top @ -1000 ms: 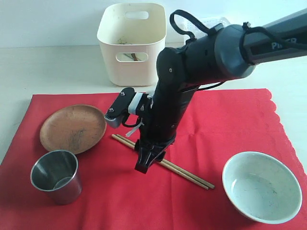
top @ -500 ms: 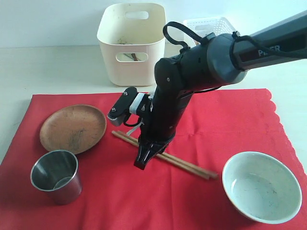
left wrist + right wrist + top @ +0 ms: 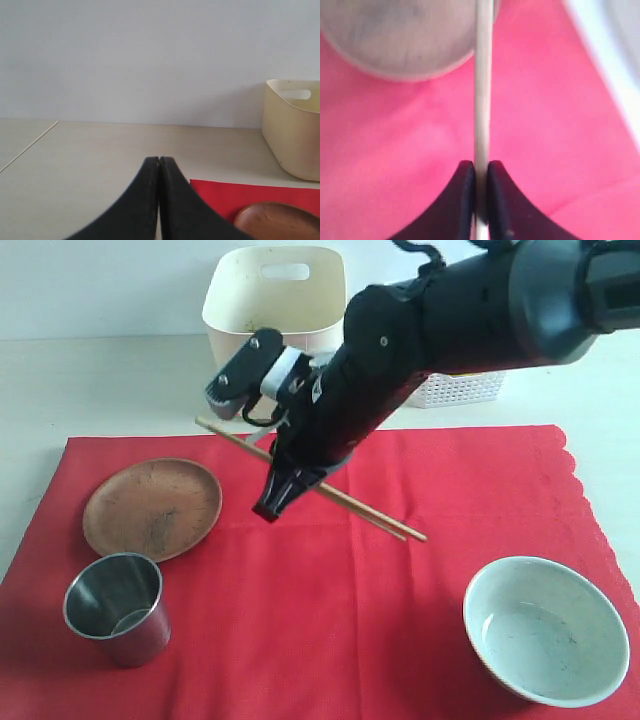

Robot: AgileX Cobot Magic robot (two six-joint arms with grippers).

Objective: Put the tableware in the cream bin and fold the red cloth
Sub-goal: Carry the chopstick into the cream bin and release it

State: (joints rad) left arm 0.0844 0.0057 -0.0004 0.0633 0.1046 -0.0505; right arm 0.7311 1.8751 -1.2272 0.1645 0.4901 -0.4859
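Note:
My right gripper (image 3: 270, 506) is shut on the pair of wooden chopsticks (image 3: 350, 502) and holds them slanting in the air above the red cloth (image 3: 330, 630). In the right wrist view the chopsticks (image 3: 482, 90) run straight out from between the closed jaws (image 3: 480, 167). The brown plate (image 3: 152, 508), steel cup (image 3: 115, 607) and pale bowl (image 3: 546, 628) rest on the cloth. Behind it stands the cream bin (image 3: 240, 335). My left gripper (image 3: 159, 161) is shut and empty over bare table, with the bin (image 3: 292, 130) and plate (image 3: 275, 220) off to one side.
A white lattice basket (image 3: 455, 390) sits behind the cloth beside the bin, partly hidden by my right arm. A blurred grey round shape (image 3: 400, 35) fills part of the right wrist view. Pale tabletop (image 3: 110, 390) surrounds the cloth.
My right gripper closed on the chopsticks and lifted them off the cloth, moving up and back toward the cream bin. Plate, cup and bowl have not moved.

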